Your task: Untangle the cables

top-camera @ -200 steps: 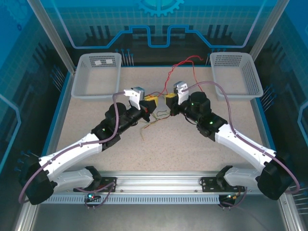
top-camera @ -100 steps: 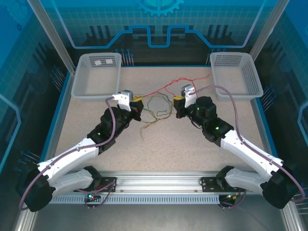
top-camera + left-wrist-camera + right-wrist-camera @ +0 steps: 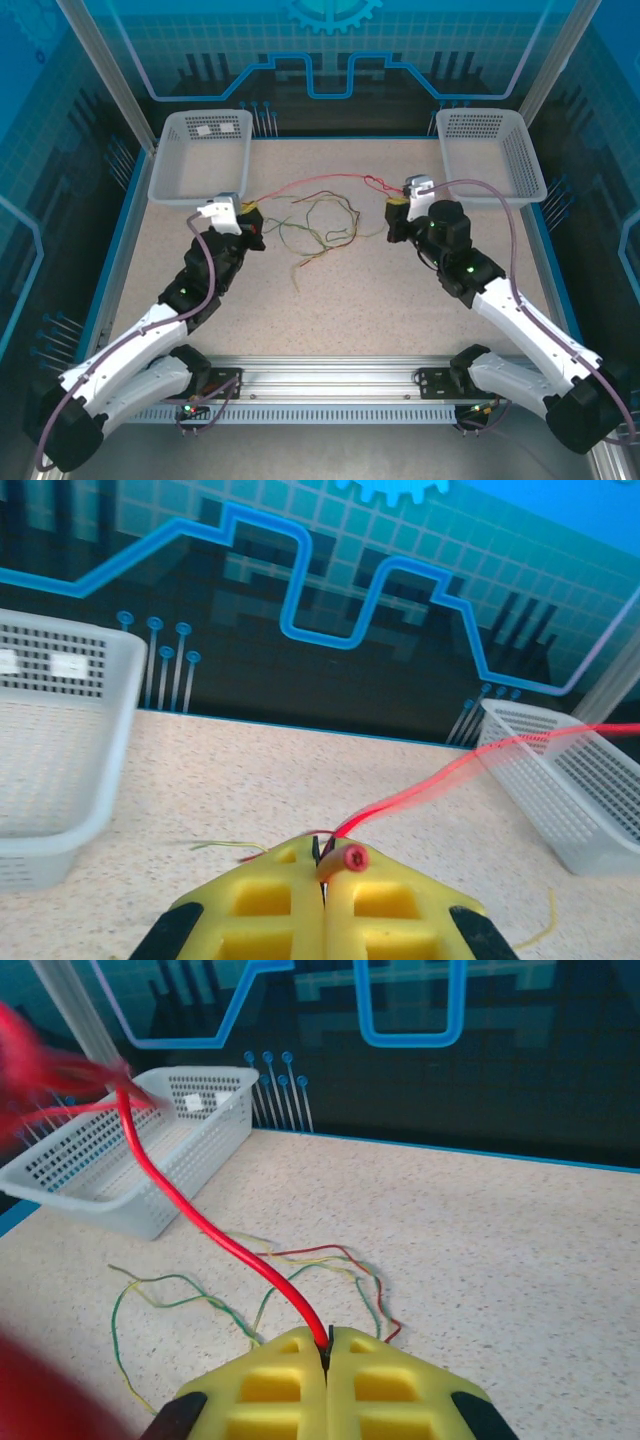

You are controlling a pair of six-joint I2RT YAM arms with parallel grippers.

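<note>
Thin red wire blurs at right-wrist view's upper left; white perforated plastic basket cut by left-wrist view's edge; thin olive wires: crossings untraceable from above

Red cable stretched across — olive cables looped on tabletop.

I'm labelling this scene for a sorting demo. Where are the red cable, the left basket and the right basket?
red cable (image 3: 232, 1248): right wrist view, its thick near stretch.
left basket (image 3: 175, 192): top view, its near wall.
right basket (image 3: 522, 160): top view, its right-hand wall.
</note>
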